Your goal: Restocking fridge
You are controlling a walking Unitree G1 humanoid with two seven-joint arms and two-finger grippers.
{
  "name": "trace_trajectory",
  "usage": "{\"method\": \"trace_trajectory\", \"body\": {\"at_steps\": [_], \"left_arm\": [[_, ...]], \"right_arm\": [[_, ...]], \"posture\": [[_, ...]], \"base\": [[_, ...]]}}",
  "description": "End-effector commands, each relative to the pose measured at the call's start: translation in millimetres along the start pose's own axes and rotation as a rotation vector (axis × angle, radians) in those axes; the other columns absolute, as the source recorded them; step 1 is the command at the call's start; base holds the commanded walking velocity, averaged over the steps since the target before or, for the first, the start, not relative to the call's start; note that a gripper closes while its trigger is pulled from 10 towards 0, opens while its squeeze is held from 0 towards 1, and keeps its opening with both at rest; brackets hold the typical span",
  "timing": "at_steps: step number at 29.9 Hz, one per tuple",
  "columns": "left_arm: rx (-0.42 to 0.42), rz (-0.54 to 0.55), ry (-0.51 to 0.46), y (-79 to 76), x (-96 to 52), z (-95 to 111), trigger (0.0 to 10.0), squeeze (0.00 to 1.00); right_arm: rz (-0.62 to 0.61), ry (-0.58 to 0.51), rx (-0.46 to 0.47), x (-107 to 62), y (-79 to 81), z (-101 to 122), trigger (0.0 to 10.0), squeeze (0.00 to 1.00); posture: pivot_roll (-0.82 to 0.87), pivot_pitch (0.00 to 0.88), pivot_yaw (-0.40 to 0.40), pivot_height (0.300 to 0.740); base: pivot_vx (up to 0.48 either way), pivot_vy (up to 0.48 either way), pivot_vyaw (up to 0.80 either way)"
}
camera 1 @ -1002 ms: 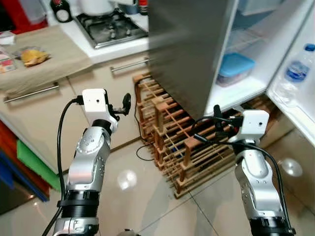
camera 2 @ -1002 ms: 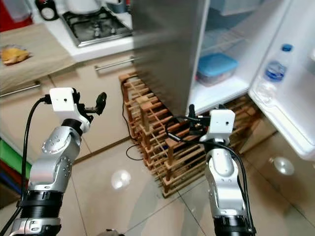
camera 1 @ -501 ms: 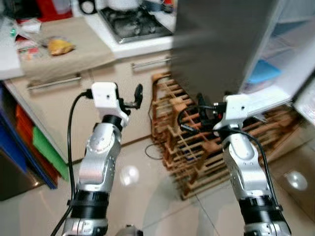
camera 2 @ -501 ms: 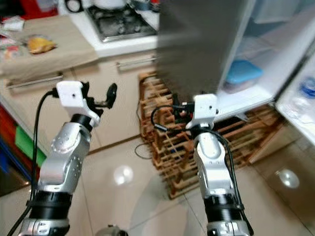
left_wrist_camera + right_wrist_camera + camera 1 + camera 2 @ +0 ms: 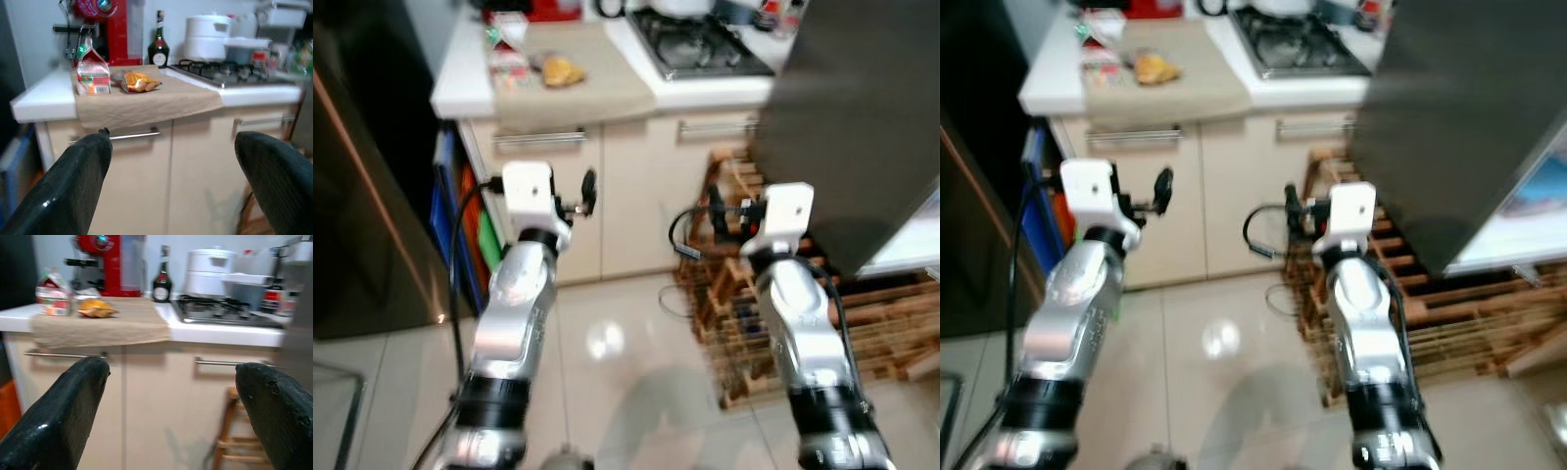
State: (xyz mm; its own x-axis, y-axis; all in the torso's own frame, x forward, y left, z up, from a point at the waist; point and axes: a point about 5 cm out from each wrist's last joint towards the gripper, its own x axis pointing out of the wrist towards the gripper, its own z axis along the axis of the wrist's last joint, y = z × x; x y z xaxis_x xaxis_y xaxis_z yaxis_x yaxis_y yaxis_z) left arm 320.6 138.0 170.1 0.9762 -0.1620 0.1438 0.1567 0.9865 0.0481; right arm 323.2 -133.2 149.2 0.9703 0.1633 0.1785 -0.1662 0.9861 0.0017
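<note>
On the robot's right stands the tall dark grey fridge (image 5: pixel 862 127), its interior showing as a pale strip at the edge of the head views, with a slatted wooden wine rack (image 5: pixel 803 323) on the tiled floor beside it. Ahead runs the white counter (image 5: pixel 39 100) over cream cabinet doors with steel bar handles (image 5: pixel 132 135), carrying a steel gas hob (image 5: pixel 220 313) and a beige cloth (image 5: pixel 146 100) draped over its front edge. On that cloth lie what I judge to be the goods to restock: a small gable-topped carton in red, green and white (image 5: pixel 92 77) and, just beside it, a crinkled orange-yellow snack packet (image 5: pixel 139 82). Behind them stand a red appliance (image 5: pixel 105 29), a dark green bottle (image 5: pixel 158 49) and a white pot (image 5: pixel 208 41). Both arms are raised at chest height with nothing held: the left gripper (image 5: pixel 171 181) and the right gripper (image 5: pixel 171 411) each have their jaws spread wide, pointing level at the cabinet fronts. The carton and packet sit above and forward of both, towards the robot's left, so the left arm is the nearer; the carton stands upright, its long axis vertical. Printing on carton, packet and bottle label is too blurred to read.
</note>
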Motion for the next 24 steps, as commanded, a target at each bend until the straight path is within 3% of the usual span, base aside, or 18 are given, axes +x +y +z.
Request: {"method": "trace_trajectory", "body": {"at_steps": [1, 4, 7, 13, 19, 24], "left_arm": [[0.027, -0.080, 0.047, -10.3, -5.8, -10, 10.0, 0.00], [-0.055, 0.028, 0.112, 9.0, -12.0, -21, 10.0, 0.00], [-0.138, 0.092, 0.110, 12.1, -8.1, -18, 10.0, 0.00], [-0.034, 0.005, 0.026, 2.0, -2.3, 0, 10.0, 0.00], [-0.081, -0.053, 0.016, -4.4, 1.6, 4, 10.0, 0.00], [-0.114, -0.055, -0.015, -3.4, 7.7, 10, 10.0, 0.00]], "right_arm": [[-0.062, 0.004, 0.023, -0.9, -15.0, -1, 10.0, 0.00], [-0.093, 0.023, 0.037, -3.1, -24.4, -5, 10.0, 0.00], [-0.095, 0.029, 0.035, -4.8, -23.4, -7, 10.0, 0.00], [-0.109, 0.019, 0.036, -3.6, -25.0, -6, 10.0, 0.02], [-0.104, -0.003, -0.014, 2.4, -31.7, -1, 10.0, 0.00], [-0.159, -0.013, 0.008, 3.1, -37.2, 2, 10.0, 0.00]], "posture": [[-0.07, 0.000, -0.002, 0.740], [-0.06, 0.018, -0.003, 0.740], [-0.05, 0.038, -0.002, 0.740], [-0.04, 0.035, 0.020, 0.740], [-0.06, 0.009, 0.041, 0.740], [-0.07, 0.000, 0.039, 0.740]], "base": [[0.000, 0.000, 0.48], [0.000, 0.000, 0.47], [0.000, 0.000, 0.47], [0.000, 0.000, 0.47], [0.000, 0.000, 0.48], [0.225, 0.000, 0.00]]}}
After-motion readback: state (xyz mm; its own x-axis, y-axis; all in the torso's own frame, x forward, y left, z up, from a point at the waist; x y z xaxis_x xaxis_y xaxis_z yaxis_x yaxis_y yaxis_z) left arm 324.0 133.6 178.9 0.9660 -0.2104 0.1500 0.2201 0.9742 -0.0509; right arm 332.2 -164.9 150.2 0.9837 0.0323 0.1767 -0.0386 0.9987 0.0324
